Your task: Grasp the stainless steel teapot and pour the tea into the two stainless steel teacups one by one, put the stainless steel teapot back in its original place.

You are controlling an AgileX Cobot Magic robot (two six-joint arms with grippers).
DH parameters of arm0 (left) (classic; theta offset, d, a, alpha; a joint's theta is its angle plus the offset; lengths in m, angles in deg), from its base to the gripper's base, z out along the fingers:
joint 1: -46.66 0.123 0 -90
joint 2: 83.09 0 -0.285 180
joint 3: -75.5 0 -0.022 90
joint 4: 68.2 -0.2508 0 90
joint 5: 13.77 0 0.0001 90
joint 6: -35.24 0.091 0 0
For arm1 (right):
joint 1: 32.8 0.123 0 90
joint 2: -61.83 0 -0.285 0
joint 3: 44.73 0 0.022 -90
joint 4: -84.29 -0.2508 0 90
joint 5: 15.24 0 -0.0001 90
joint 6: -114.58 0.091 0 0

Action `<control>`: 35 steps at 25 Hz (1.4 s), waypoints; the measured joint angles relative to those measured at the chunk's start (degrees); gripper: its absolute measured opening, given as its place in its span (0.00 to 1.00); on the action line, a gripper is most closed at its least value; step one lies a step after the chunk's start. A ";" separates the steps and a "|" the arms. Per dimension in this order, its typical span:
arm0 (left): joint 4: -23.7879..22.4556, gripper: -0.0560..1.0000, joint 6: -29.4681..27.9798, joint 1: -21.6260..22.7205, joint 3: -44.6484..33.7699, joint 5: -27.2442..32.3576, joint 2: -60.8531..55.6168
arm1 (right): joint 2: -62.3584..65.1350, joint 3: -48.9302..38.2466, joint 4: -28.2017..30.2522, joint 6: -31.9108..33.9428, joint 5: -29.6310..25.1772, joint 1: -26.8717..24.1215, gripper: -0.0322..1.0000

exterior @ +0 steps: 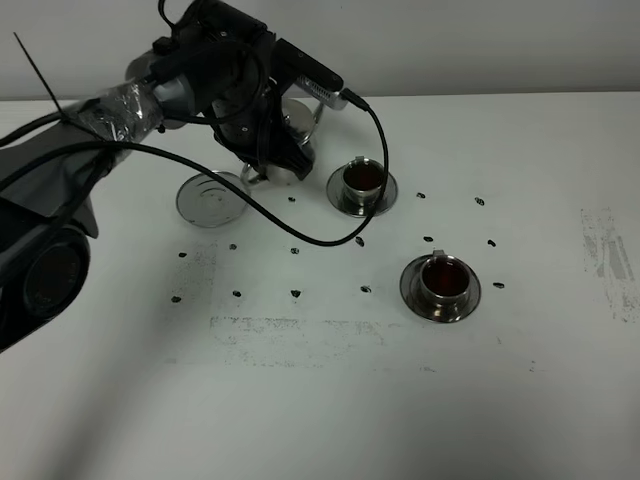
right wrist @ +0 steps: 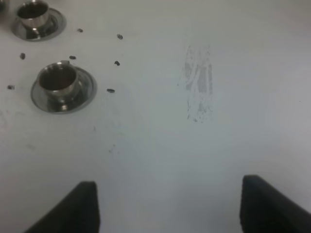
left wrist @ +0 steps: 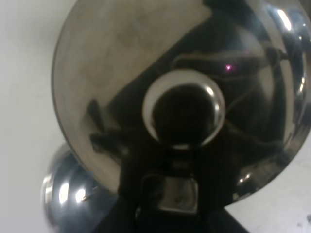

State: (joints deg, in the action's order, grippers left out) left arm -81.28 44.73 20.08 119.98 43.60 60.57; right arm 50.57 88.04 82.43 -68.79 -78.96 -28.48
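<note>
The stainless steel teapot [exterior: 291, 140] hangs under my left gripper [exterior: 262, 150], just right of the round steel disc [exterior: 212, 198] that marks the original place. In the left wrist view its domed lid [left wrist: 121, 73] and knob [left wrist: 183, 109] fill the picture, and my gripper is shut on the pot's handle. Two stainless steel teacups [exterior: 362, 178] [exterior: 445, 278] stand on saucers, each holding reddish-brown tea [exterior: 446, 272]. The right wrist view shows both cups [right wrist: 57, 80] [right wrist: 33, 14] far from my open, empty right gripper [right wrist: 170, 208].
Small dark marks [exterior: 295, 292] dot the white table around the cups. A scuffed patch [right wrist: 198, 85] lies on the right side of the table. A black cable [exterior: 300, 235] loops down from the left arm over the table.
</note>
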 joint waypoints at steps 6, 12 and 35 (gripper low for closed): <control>0.05 0.22 -3.50 1.46 0.25 4.27 -5.71 | 0.00 0.00 0.00 0.00 0.00 0.00 0.60; 0.46 0.22 -4.95 3.28 -2.65 7.26 -8.48 | 0.00 0.00 0.00 0.00 0.00 0.00 0.60; 3.08 0.22 -14.45 6.74 -33.46 -14.21 -18.88 | 0.00 0.00 0.00 0.04 0.00 0.00 0.60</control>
State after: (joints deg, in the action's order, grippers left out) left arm -78.19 30.29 26.83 86.52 29.39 41.69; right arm 50.57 88.04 82.43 -68.75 -78.96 -28.48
